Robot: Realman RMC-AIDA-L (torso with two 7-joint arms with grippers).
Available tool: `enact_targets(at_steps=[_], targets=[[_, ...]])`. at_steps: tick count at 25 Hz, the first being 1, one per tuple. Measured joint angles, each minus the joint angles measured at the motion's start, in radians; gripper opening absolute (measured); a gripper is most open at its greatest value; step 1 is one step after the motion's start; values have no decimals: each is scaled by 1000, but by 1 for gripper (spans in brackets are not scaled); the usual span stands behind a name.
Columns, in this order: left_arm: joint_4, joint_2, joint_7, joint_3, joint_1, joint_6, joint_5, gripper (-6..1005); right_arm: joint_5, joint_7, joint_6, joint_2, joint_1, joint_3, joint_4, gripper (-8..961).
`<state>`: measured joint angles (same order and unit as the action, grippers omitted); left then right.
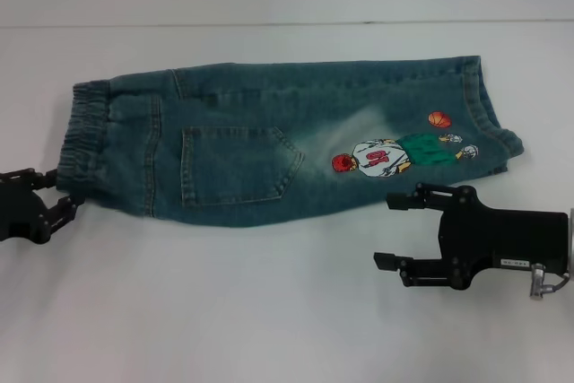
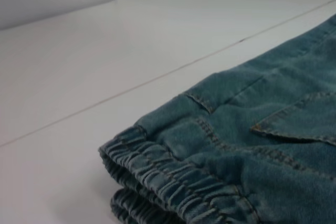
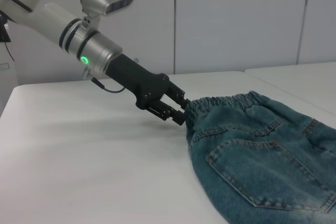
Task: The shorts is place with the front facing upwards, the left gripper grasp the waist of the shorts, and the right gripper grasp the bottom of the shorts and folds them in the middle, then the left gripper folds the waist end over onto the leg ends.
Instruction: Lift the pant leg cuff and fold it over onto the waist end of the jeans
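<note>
Head view, nearest first: your right gripper [image 1: 390, 230] sits at about 4 o'clock of the table [image 1: 269, 311], its two fingers spread wide and holding nothing, just clear of the hem end of the shorts [image 1: 269, 145]. At about 9 o'clock, the left gripper [image 1: 67, 206] is at the near corner of the elastic waistband [image 1: 85, 136]; in the right wrist view its fingers [image 3: 176, 109] are still open at the gathered edge, so you can take it as not yet clamped on the waist.

Past both grippers, the shorts lie flat across the middle of the table, already doubled lengthwise along the middle, waist toward 9 o'clock and leg ends toward 3 o'clock. A patch pocket [image 1: 238, 163] shows on the upper layer, and a cartoon print [image 1: 399, 154] sits near the hem.

Expect the denim to be soft but with some body: light enough for one gripper, floppy enough to sag and drag if lifted low. The stacked waistband is the thickest, firmest part, so that is where to hold; catch both layers or the lower one will stay behind. The smooth table may let the leg ends slide as you carry the waist over.

Count: one pair of shorts, one pocket in view, one print, two grippers.
</note>
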<state>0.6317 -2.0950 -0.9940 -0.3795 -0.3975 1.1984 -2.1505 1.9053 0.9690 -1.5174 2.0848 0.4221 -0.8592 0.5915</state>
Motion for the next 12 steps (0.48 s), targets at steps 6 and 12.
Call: enact_targets(at_steps=[6, 12], targets=[[-2, -2, -1, -1, -8, -11, 0, 325, 0, 0, 1, 1, 0, -4, -1, 824], [4, 2, -39, 1, -15, -4, 7, 211, 0, -2, 2, 1, 0, -3, -3, 822]])
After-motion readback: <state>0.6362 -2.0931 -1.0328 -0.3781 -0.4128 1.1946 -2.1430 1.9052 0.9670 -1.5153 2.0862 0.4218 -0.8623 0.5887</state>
